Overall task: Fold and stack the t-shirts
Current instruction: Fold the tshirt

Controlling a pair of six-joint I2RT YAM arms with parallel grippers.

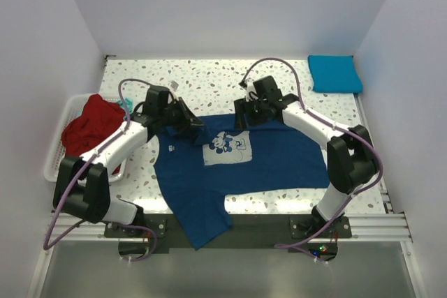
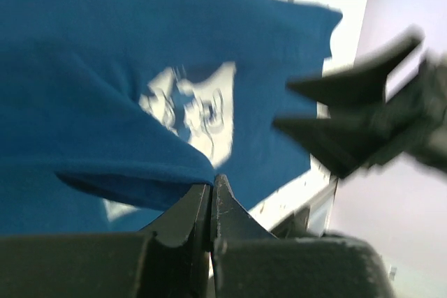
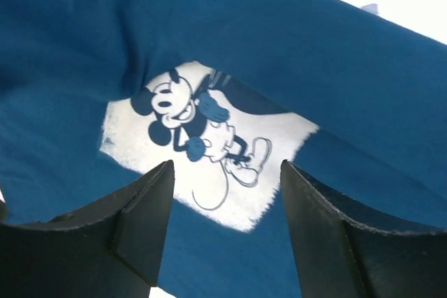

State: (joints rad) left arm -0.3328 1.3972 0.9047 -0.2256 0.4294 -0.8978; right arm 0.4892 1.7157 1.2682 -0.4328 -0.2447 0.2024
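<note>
The navy t-shirt (image 1: 237, 165) lies spread in the middle of the table, its pale cartoon print (image 1: 227, 148) facing up. My left gripper (image 1: 190, 125) is at the shirt's far left part, shut on a raised fold of navy cloth (image 2: 140, 165); its jaws (image 2: 211, 185) pinch the fold's edge. My right gripper (image 1: 244, 118) hovers open and empty over the shirt's far edge. In the right wrist view its fingers (image 3: 150, 200) frame the print (image 3: 209, 144), with the gripper (image 3: 227, 176) above the cloth. A folded turquoise t-shirt (image 1: 335, 73) lies at the far right. A red t-shirt (image 1: 91, 127) sits in the basket.
The white slatted basket (image 1: 59, 162) stands at the table's left edge, with a bit of teal cloth (image 1: 126, 106) by its far corner. One sleeve of the navy shirt (image 1: 202, 225) hangs over the near edge. White walls close in three sides.
</note>
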